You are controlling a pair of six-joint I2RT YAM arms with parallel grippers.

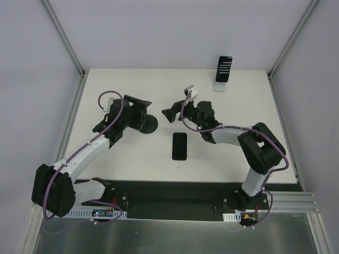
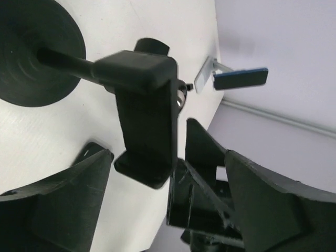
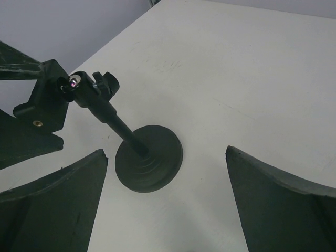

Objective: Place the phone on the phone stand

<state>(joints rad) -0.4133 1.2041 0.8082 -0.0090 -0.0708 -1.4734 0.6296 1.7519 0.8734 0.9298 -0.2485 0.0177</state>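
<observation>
The phone is flat on the table, a dark slab lying lengthwise at the middle of the white surface, and nothing is touching it. Both arms are busy a little farther back.

Just beyond the phone and off to its left is the stand, black, with a round base on the table and a thin stem leaning up out of it. The left wrist view shows its cradle up close: a rectangular black plate with a small lip at its lower end.

The left gripper is right on the stand, jaws spread wide, with the cradle hanging in the gap between its fingers (no contact on either side that I can make out). The right gripper faces it from the other side, near but apart from the stand and beyond the phone's far end. Its jaws are also wide apart and empty, and its fingers frame the base in the wrist view.

Well away at the far right edge, a second phone leans propped on a white holder.
</observation>
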